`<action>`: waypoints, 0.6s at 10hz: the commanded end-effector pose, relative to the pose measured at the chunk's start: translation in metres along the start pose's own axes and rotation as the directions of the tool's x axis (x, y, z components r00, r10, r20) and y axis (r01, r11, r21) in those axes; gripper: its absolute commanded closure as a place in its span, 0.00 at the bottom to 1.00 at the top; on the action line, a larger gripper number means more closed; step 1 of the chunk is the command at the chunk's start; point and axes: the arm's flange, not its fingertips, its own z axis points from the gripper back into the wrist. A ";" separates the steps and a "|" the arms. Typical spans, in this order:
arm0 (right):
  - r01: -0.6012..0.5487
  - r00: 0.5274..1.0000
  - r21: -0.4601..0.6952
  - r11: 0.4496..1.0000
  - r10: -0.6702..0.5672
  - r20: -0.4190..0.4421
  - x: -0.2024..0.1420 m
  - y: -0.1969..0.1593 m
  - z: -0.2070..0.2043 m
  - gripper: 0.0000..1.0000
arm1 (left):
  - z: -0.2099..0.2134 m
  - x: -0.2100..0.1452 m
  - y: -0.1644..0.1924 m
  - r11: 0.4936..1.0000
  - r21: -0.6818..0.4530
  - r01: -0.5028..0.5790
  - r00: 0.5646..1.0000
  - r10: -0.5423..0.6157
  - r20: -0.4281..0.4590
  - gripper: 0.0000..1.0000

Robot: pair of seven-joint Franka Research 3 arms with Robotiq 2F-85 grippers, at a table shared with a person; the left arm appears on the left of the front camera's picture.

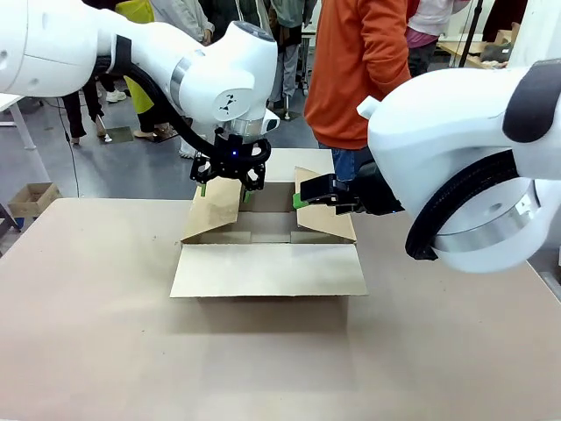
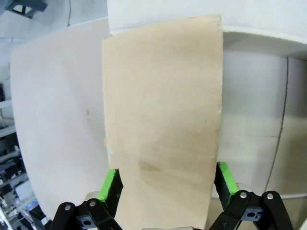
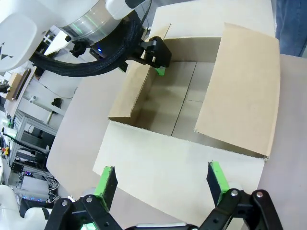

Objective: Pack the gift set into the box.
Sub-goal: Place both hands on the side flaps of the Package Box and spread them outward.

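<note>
Box (image 1: pixel 267 267): one, with four flaps (image 3: pixel 240 86) open.

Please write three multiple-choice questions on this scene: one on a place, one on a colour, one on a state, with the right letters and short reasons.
1. Where does the box stand?
A. on the floor
B. on the table
C. on a chair

2. What colour are the pads of the right pincer?
A. red
B. blue
C. green

3. How are the box's top flaps?
A. taped shut
B. folded open
C. cut off

Answers: 1 B, it rests mid-table; 2 C, both are bright green; 3 B, they leave the middle of the opening clear.
</note>
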 end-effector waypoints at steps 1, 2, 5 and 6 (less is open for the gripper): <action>0.007 1.000 0.001 1.000 -0.007 0.000 0.000 0.000 0.002 0.00 | 0.015 -0.004 0.011 0.997 0.071 0.040 0.999 -0.042 0.022 0.00; 0.007 1.000 0.001 1.000 -0.007 0.000 0.000 0.000 0.002 0.00 | 0.021 -0.008 0.018 0.996 0.078 0.033 0.999 -0.036 0.033 0.00; 0.007 1.000 0.001 1.000 -0.007 0.000 0.000 0.000 0.002 0.00 | 0.030 -0.012 0.041 0.996 0.085 0.003 0.999 -0.006 0.036 0.00; 0.007 1.000 0.001 1.000 -0.007 0.000 0.000 0.000 0.002 0.00 | 0.031 -0.013 0.051 0.997 0.072 -0.010 0.999 0.008 0.038 0.00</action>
